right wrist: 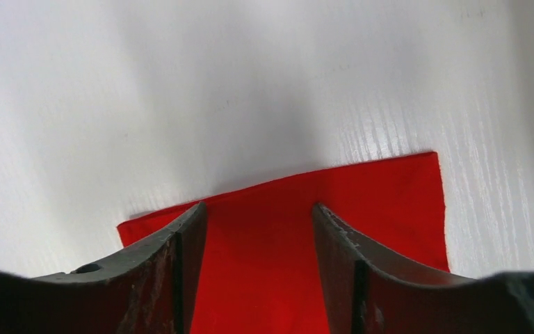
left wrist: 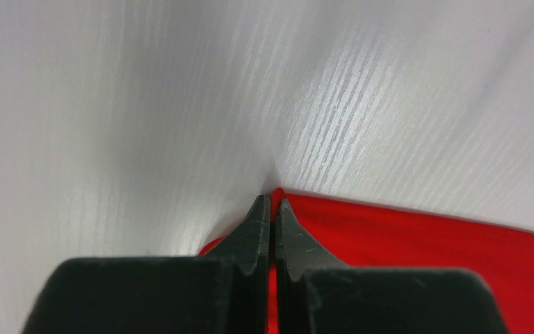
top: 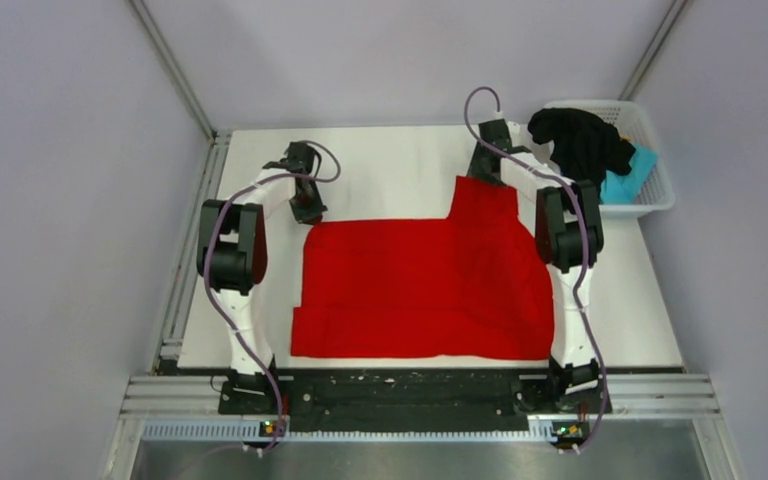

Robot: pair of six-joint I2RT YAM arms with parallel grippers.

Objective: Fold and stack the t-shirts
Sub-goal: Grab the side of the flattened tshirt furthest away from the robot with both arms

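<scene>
Though overhead hides it, left pincer (left wrist: pixel 272 204) pinches red t-shirt (top: pixel 420 290) | right pincer (right wrist: pixel 257 210) agape

A: How is the light?
B: Bright, even, from overhead. Glare streaks the white table (left wrist: pixel 389 90) ahead of my left fingers (left wrist: pixel 254 229); a soft grey shadow pools before my right fingers (right wrist: pixel 184 240).
A: And focus?
B: Both wrist views blur my finger bases near the lens. The red t-shirt (top: pixel 420 290) reads saturated, almost flat. The top view is evenly lit and fairly crisp.
</scene>
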